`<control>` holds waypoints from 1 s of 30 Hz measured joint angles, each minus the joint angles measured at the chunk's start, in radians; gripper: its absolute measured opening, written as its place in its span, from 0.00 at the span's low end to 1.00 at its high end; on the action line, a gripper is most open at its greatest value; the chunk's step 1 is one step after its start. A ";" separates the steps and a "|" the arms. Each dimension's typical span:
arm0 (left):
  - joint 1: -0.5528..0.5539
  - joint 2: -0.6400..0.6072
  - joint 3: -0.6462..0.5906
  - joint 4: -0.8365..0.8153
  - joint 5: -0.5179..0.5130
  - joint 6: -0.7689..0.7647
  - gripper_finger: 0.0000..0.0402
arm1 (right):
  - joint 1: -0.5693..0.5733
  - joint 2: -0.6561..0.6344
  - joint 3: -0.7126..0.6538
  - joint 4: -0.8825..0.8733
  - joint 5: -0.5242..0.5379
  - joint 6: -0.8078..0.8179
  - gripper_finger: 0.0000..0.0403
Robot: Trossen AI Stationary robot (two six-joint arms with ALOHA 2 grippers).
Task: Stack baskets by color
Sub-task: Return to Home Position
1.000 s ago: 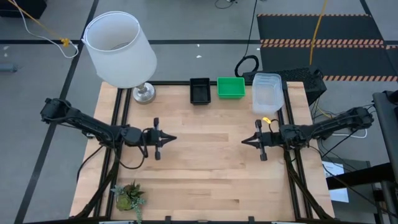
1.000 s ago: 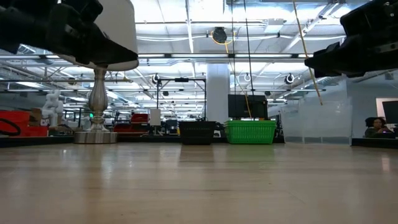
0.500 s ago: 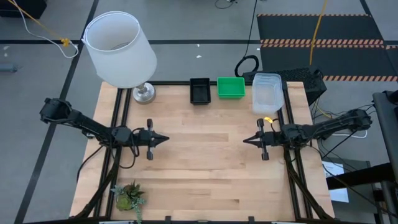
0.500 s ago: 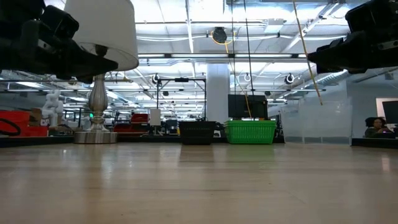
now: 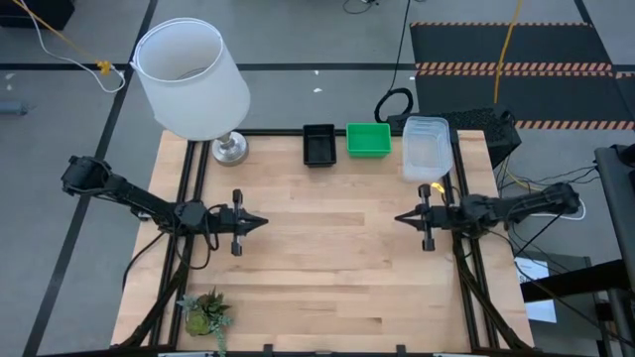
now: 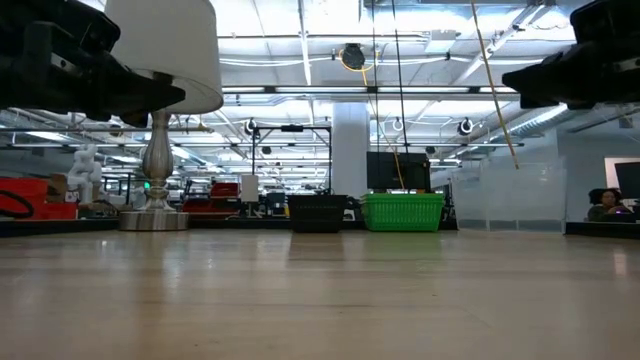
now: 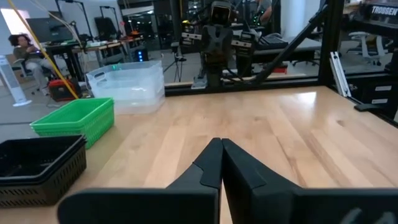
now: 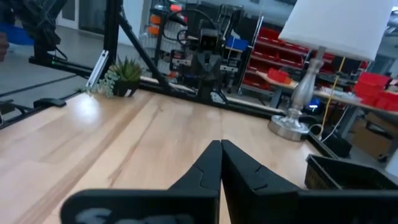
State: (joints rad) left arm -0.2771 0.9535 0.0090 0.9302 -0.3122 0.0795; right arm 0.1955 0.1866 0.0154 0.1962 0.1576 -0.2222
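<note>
**Baskets sorted, arms backing off**

The black basket, green basket and clear basket sit in a row along the 12 o'clock edge of the table. Each appears to be a one-colour stack. Over the last second the left gripper has drawn back toward 9 o'clock and the right gripper toward 3 o'clock. Both have their fingers pressed together and hold nothing. Stacking looks finished, with only homing left.

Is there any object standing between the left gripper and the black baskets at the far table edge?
Nothing visible does. Only bare table lies between the left gripper, jaws shut, and the black baskets. The lamp stands to one side of that line.
</note>
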 joint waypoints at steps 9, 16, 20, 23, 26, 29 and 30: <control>0.001 0.000 0.000 0.000 0.000 0.000 0.02 | -0.002 -0.186 0.000 -0.100 -0.003 -0.039 0.00; 0.001 0.000 0.000 0.008 0.000 -0.004 0.02 | -0.035 -0.184 0.001 -0.136 -0.034 -0.029 0.00; 0.001 0.000 0.000 0.008 0.006 0.001 0.02 | -0.062 -0.184 0.001 -0.142 -0.107 -0.027 0.00; 0.001 0.000 0.000 0.008 0.006 0.001 0.02 | -0.081 -0.184 0.001 -0.143 -0.113 -0.026 0.00; 0.001 0.000 0.000 0.008 0.007 0.000 0.02 | -0.100 -0.184 0.001 -0.144 -0.141 -0.025 0.00; 0.001 0.000 0.000 0.008 0.008 -0.002 0.02 | -0.115 -0.184 0.001 -0.145 -0.158 -0.009 0.00; 0.001 0.000 0.000 0.008 0.008 -0.003 0.02 | -0.118 -0.184 0.001 -0.145 -0.160 -0.007 0.00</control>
State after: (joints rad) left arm -0.2764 0.9535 0.0090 0.9386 -0.3042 0.0761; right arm 0.0778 0.0029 0.0166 0.0508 -0.0021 -0.2296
